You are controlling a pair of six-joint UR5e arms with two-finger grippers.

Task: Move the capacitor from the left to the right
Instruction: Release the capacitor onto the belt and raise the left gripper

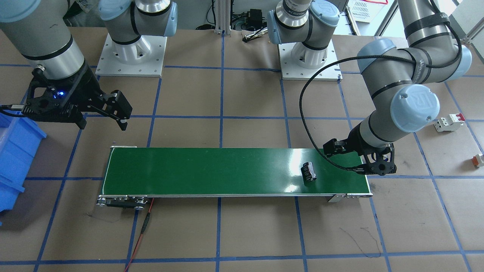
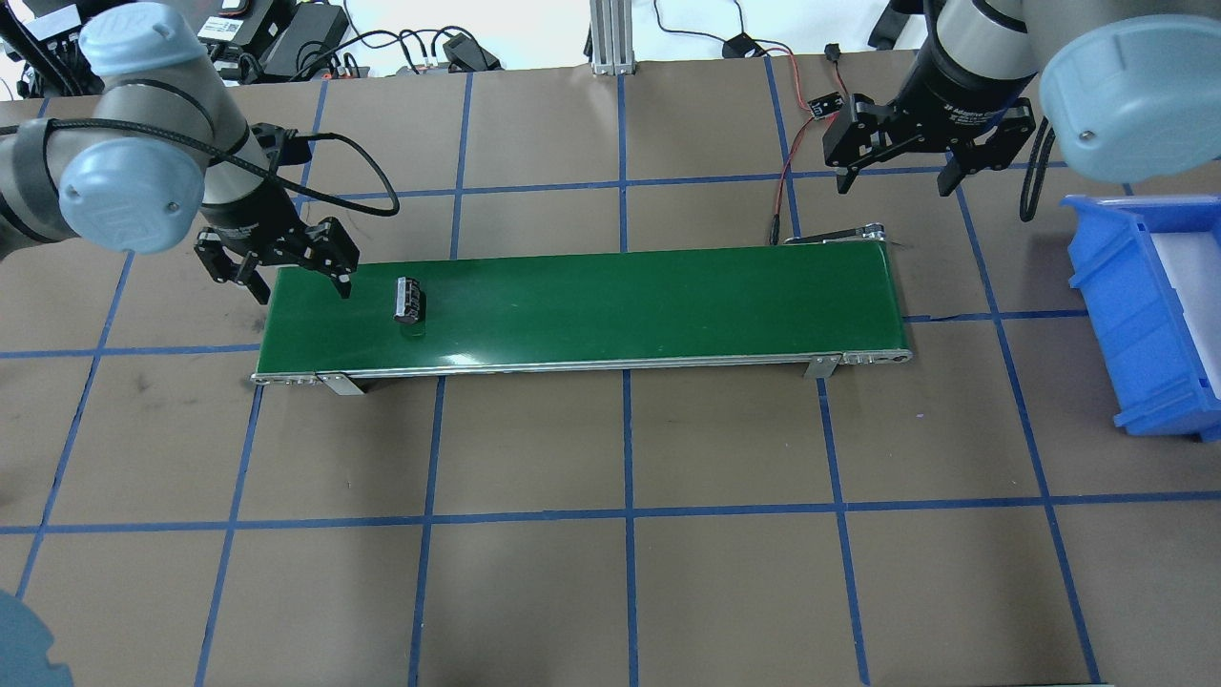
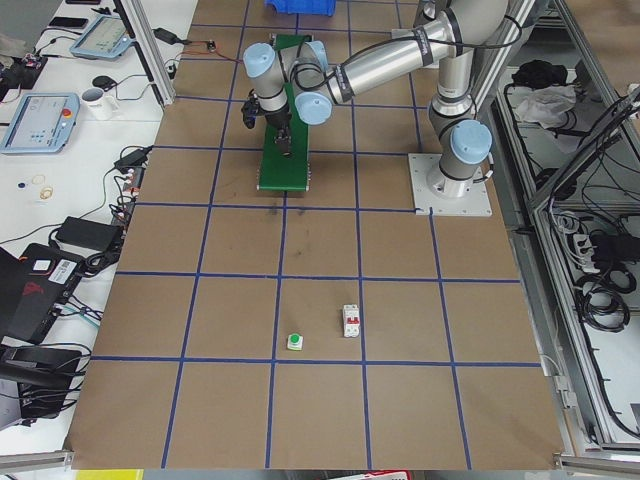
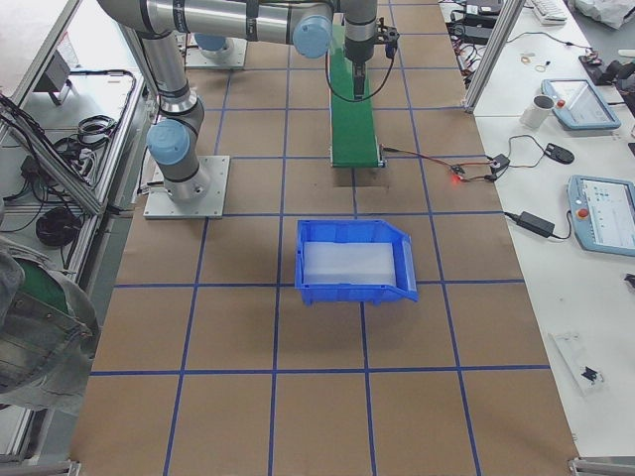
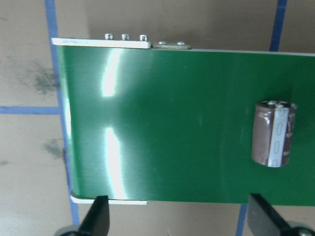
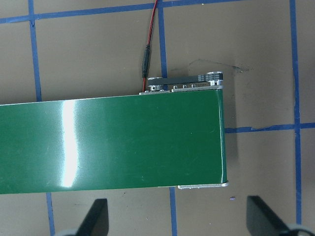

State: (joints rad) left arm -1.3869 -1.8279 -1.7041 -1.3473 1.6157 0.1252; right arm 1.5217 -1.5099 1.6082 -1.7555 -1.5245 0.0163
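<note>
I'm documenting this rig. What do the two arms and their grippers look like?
The left arm and right arm are grey tubes with pale blue joint caps. The left gripper and right gripper are black with two fingers. A black cable loops beside the left arm.

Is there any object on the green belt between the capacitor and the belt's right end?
No, nothing visible. The belt is bare from the capacitor to its right end, near which the right end effector hangs open.

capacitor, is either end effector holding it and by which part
Nothing held. Stubby dark capacitor lies free on green belt; left end effector and right end effector open.
</note>
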